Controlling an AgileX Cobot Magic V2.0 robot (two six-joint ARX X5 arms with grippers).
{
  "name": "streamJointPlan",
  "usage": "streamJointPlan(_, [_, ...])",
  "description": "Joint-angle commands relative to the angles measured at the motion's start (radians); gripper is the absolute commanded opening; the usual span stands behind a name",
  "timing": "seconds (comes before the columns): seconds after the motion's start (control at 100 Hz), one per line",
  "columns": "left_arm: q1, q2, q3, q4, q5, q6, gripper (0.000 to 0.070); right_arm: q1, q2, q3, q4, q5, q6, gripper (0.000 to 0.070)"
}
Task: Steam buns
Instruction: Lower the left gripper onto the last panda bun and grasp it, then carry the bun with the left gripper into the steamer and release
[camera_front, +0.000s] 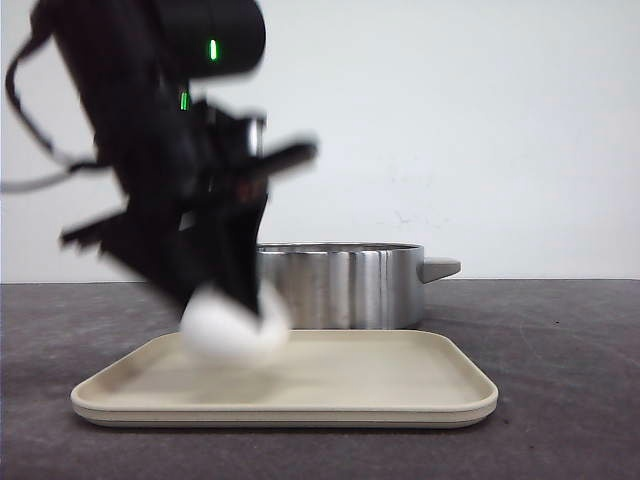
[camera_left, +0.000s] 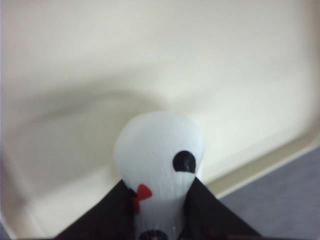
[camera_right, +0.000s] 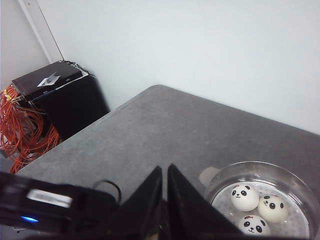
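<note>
Left gripper (camera_front: 232, 312) pinches bun (camera_front: 233, 328) over tray (camera_front: 400, 385) — pot (camera_front: 350, 285) behind.

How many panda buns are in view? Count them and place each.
4. Three buns sit inside the steel steamer pot. The fourth bun is clamped in the left gripper just over the beige tray. None seems hidden.

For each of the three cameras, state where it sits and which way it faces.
Front view: low at table level, facing forward at the tray and pot; the left gripper shows.
Left wrist view: on the left arm, looking down at the bun between its fingers.
Right wrist view: raised, overlooking the table; right gripper shut.
Shared: pot, front and right wrist.
</note>
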Motion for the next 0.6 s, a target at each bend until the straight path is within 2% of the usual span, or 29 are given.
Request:
streamJointPlan(0.0, [-0.011,-0.051,0.094,0.024,-0.016,0.032,0.001,0.012,0.008,0.016,0.008,0.004,0.011,0.0012])
streamJointPlan(0.09, [-0.011,-0.1,0.195,0.025,-0.102,0.064,0.001,0.012,0.008,0.016,0.01,0.004,0.011,0.0012])
streamJointPlan(0.17, [-0.011,-0.115,0.291,0.028,-0.202,0.126,0.001,0.012,0.008,0.016,0.011,0.004,0.011,0.0012])
streamJointPlan(0.22, [-0.006,-0.114,0.345,0.033,-0.234,0.171,0.001,0.012,0.008,0.016,0.012,0.004,0.011,0.0012])
streamJointPlan(0.32, [0.022,-0.103,0.417,0.05,-0.241,0.226,0.001,0.012,0.008,0.016,0.018,0.004,0.011,0.0012])
streamJointPlan(0.59, [0.105,0.0,0.442,0.098,-0.24,0.228,0.001,0.012,0.008,0.016,0.018,0.004,0.011,0.0012])
